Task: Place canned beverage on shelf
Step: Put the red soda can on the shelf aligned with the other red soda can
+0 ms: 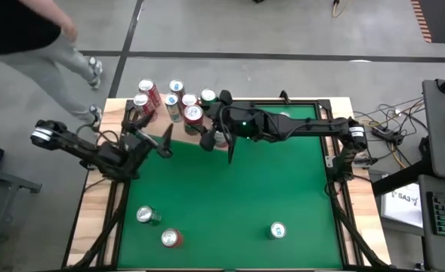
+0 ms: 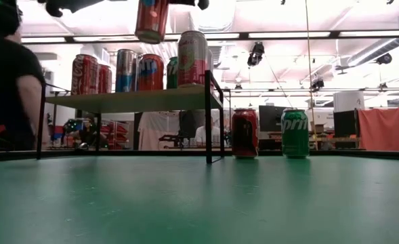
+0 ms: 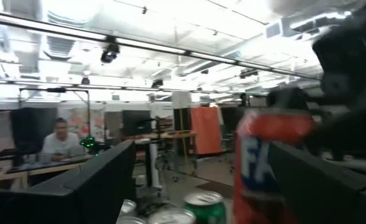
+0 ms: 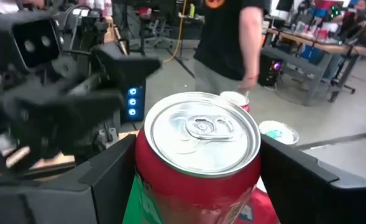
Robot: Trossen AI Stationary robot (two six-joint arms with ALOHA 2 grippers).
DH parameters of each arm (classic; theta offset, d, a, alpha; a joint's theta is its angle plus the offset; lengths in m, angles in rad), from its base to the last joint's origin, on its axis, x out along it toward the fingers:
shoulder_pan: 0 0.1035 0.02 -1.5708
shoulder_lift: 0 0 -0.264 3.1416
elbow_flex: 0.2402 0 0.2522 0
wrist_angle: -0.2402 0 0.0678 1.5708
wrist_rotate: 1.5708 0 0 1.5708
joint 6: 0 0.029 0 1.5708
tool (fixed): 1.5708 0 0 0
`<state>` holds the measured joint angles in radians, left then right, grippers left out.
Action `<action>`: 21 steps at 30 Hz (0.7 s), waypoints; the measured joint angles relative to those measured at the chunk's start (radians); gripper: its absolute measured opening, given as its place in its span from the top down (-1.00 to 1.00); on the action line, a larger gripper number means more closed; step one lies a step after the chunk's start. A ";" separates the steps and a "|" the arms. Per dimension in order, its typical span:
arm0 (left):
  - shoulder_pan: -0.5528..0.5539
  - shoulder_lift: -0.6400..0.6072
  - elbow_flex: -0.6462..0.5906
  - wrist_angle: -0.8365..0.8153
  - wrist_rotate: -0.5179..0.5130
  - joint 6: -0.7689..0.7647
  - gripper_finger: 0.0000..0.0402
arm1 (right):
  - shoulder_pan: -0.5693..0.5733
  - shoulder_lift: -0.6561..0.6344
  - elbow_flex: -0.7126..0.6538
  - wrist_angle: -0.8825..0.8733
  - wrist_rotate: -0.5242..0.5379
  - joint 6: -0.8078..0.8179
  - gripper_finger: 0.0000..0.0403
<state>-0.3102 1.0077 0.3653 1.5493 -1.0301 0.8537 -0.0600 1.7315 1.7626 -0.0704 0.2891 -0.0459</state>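
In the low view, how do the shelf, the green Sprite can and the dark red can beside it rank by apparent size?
Largest: shelf. Then green Sprite can and dark red can, which look alike.

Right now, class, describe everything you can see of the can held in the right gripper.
The red metal can with a silver pull-tab lid stands upright between the right gripper's dark fingers, which touch its sides. A green patch shows low on its wall. In the low view it hangs above the pale wood shelf, clear of the board.
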 joint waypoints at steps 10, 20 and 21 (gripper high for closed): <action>-0.005 -0.130 0.000 -0.013 -0.112 0.105 -0.75 | -0.004 0.074 0.000 0.072 -0.001 0.022 -0.42; -0.006 -0.141 0.000 -0.029 -0.141 0.130 -0.75 | -0.006 0.156 0.000 0.112 -0.002 0.017 -0.42; -0.006 -0.139 0.000 -0.029 -0.141 0.130 -0.75 | -0.006 0.157 0.000 0.098 -0.002 0.020 -0.42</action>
<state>-0.3164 0.8684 0.3649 1.5200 -1.1706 0.9833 -0.0658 1.8889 1.7630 0.0276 0.2873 -0.0260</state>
